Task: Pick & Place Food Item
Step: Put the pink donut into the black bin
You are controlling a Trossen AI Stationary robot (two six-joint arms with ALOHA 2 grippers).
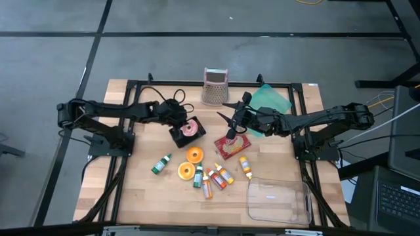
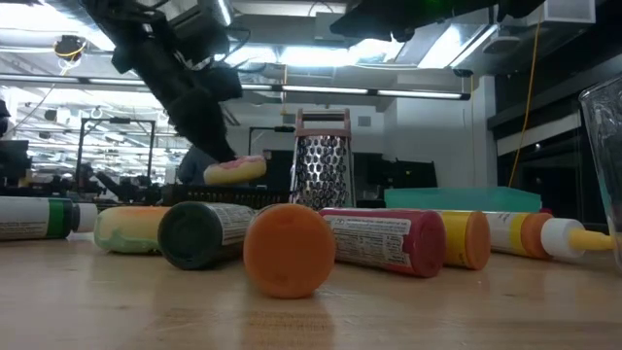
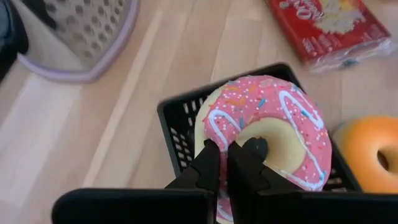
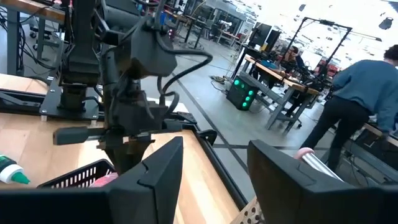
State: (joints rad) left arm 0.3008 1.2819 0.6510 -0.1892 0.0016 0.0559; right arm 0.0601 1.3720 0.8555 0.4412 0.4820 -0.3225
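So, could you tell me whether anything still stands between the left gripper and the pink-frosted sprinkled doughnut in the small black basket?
Nothing visible does: the left gripper is shut on the pink-frosted sprinkled doughnut's rim, over the small black basket.

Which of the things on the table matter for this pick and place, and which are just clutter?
In play:
pink frosted donut
black basket
left gripper, jaws shut on the donut

Lying about:
cheese grater
red snack packet
orange donuts
sauce bottles
clear container
green container
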